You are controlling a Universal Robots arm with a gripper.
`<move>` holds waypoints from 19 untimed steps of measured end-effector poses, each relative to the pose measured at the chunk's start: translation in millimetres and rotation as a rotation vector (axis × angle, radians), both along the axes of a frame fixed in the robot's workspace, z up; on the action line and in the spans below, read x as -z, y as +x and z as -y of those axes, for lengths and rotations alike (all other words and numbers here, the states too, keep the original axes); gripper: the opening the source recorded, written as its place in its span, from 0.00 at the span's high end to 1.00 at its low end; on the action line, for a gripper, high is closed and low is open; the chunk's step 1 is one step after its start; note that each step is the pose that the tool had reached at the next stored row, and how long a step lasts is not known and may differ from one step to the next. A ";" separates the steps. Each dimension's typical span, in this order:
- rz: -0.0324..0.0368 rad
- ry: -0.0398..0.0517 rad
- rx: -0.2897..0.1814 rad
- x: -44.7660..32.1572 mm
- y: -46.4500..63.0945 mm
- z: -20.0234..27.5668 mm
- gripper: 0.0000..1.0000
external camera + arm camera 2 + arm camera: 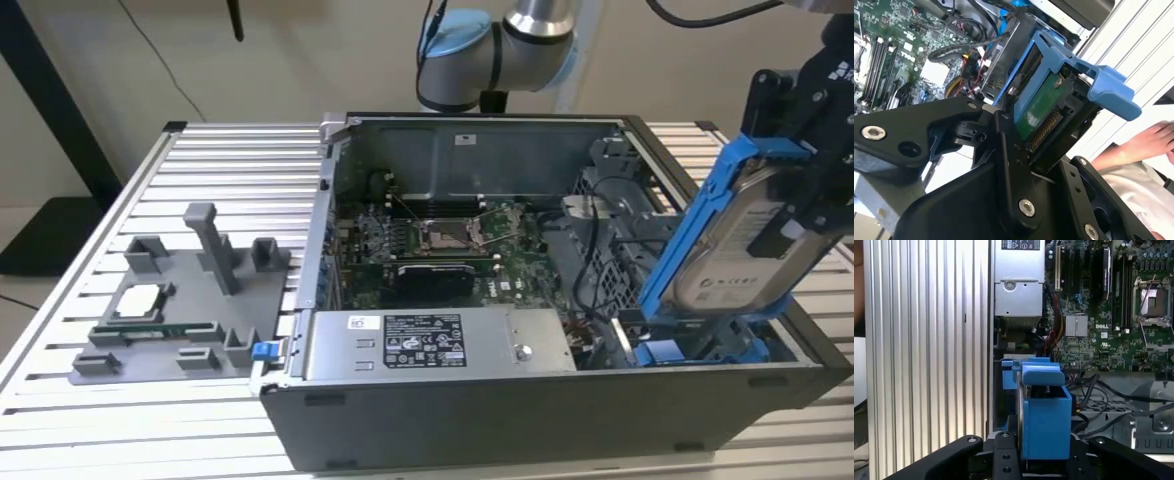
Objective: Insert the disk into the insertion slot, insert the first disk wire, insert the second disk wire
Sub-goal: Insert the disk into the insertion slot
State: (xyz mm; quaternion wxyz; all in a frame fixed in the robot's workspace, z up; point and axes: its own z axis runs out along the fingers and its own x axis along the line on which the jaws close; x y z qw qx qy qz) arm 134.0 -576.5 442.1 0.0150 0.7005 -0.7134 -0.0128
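The disk (727, 262), a silver drive in a bright blue frame, hangs tilted over the open computer case at the exterior view's right. My gripper (790, 225) is shut on its upper end. Its lower end dips toward the insertion slot (697, 346), a grey cage bay with blue tabs at the case's near right corner. In both wrist views the black fingers clamp the blue frame (1046, 415) from either side, and the disk's green circuit board (1040, 107) shows. Black cables (1104, 395) lie loose beside the cage; I cannot tell which are the disk wires.
A grey labelled power-supply box (427, 345) fills the case's near side, with the motherboard (441, 240) behind it. A grey fixture tray (187, 300) sits on the slatted metal table (214, 160) at the exterior view's left. A person's hand (1149, 140) is close by.
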 end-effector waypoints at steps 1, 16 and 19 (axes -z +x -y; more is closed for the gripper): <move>0.0000 -0.0001 0.000 1.1 0.0 0.0 1.00; 0.0000 0.0262 0.000 17.0 0.8 0.0 1.00; 0.0000 0.0283 0.000 19.9 1.5 0.0 1.00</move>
